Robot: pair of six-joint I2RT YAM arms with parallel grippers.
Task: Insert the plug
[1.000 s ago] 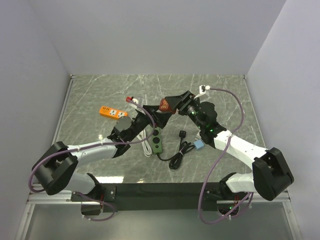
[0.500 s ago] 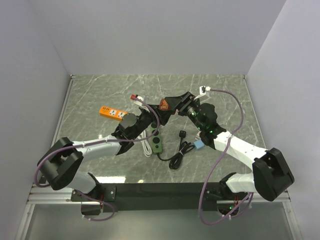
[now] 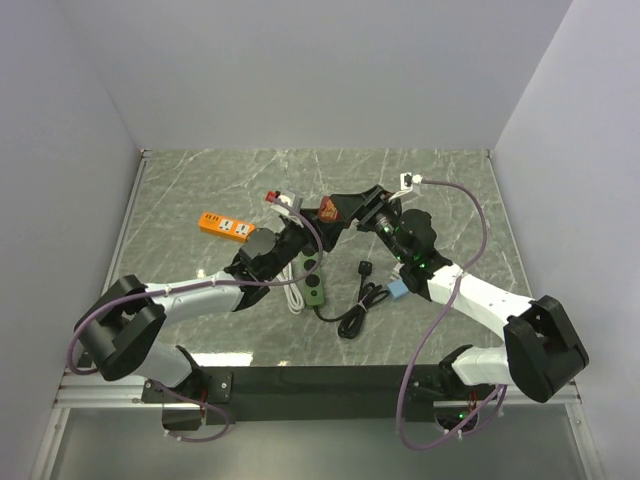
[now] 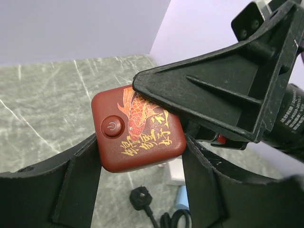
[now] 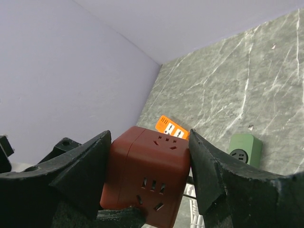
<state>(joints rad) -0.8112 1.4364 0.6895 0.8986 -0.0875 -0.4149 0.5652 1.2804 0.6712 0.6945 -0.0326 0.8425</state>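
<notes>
A red cube socket (image 3: 328, 209) with a gold fish print and a power button is held above the table between both grippers. My right gripper (image 3: 342, 207) is shut on its sides; the right wrist view shows its socket faces (image 5: 152, 166). My left gripper (image 3: 310, 226) reaches in from the left, and its fingers (image 4: 80, 180) press the cube's (image 4: 137, 128) lower sides. A black plug (image 3: 366, 267) lies loose on the table below and shows in the left wrist view (image 4: 140, 198), with its coiled black cable (image 3: 355, 318).
A green power strip (image 3: 314, 283) with a black cord (image 3: 296, 292) lies under the left arm and shows in the right wrist view (image 5: 244, 149). An orange strip (image 3: 224, 226) lies at the left. A light blue block (image 3: 398, 291) sits by the right arm.
My left gripper has moved right, up to the red cube, and now has its fingers on it. My right gripper has kept the cube nearly still.
</notes>
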